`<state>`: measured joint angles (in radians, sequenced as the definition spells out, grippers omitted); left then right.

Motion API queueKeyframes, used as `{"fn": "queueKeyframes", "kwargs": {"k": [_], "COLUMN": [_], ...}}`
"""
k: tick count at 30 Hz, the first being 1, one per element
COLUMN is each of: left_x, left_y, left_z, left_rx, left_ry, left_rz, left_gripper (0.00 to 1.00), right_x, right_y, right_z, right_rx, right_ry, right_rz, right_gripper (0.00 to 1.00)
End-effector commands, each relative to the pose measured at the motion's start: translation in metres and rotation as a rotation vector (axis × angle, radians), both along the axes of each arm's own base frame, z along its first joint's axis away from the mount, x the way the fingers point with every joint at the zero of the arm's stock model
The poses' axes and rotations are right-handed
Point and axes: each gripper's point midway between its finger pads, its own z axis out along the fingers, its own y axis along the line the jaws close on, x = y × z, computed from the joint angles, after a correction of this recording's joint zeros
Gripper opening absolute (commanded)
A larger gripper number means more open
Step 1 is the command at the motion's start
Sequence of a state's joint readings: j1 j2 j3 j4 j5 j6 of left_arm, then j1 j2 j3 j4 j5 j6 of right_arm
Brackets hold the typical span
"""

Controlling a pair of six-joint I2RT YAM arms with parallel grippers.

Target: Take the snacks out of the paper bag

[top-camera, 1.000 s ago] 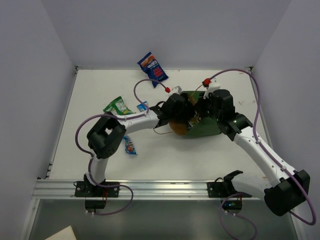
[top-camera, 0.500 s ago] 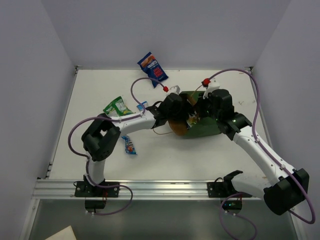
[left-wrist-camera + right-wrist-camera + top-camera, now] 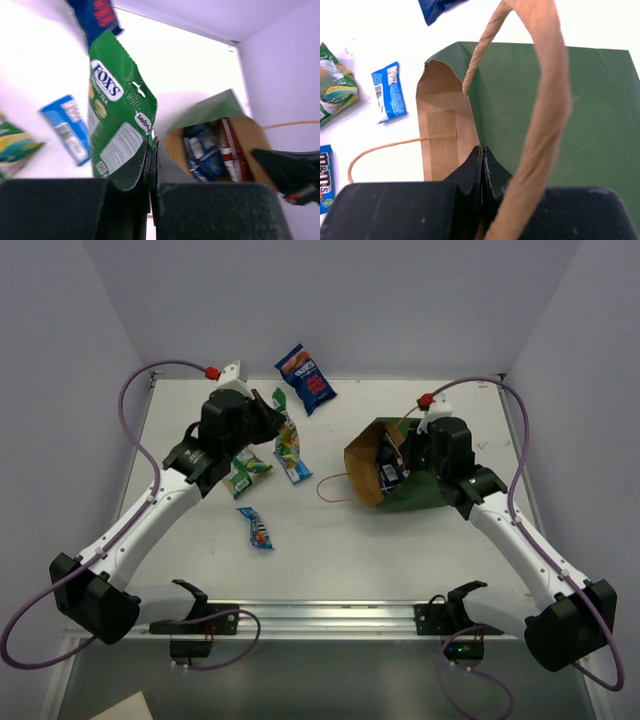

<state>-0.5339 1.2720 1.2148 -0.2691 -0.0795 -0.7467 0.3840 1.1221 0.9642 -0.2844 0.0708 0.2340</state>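
Left pincer (image 3: pixel 151 150) clamped on green packet (image 3: pixel 117 115) corner only, liable to slip; right pincer (image 3: pixel 482 160) clamped on paper bag (image 3: pixel 545 110) rim.

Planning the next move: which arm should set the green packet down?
Left: the left pincer grips the green packet over the table; the right pincer pinches the rim of the bag.

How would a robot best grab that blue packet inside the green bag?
Probably pinch the blue packet at its end nearest the mouth, reaching in sideways from the left. The paper bag lies on its side with its mouth facing that way, and the right gripper is pinching its rim.
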Motion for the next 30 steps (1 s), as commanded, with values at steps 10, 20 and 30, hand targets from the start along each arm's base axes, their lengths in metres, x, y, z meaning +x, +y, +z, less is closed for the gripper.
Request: {"fn": "queueKeyframes", "kwargs": {"k": [10,20,30], "left_x": [0.000,-0.045,-0.028], "left_y": [-0.008,-0.038,-0.042], "left_z": [-0.020,-0.150,-0.110], "left_rx": [0.093,-0.170,0.021], "left_ry": [0.069,0.324,0.222], "left_rz": [-0.155,-0.250,-0.186], "left_gripper": [0.00,0.29,0.85], "right_x": [-0.006,-0.013,-0.015], "right_y": [-0.027,-0.029,-0.017], "right_z": [0.007,0.012,0.023], "right_rx": [0.015,0.026,0.031], "right_ry": [-0.053,-0.073,-0.073], "right_rz": [-0.128,-0.109,-0.029], "right_gripper": [0.00,0.00,0.00]}}
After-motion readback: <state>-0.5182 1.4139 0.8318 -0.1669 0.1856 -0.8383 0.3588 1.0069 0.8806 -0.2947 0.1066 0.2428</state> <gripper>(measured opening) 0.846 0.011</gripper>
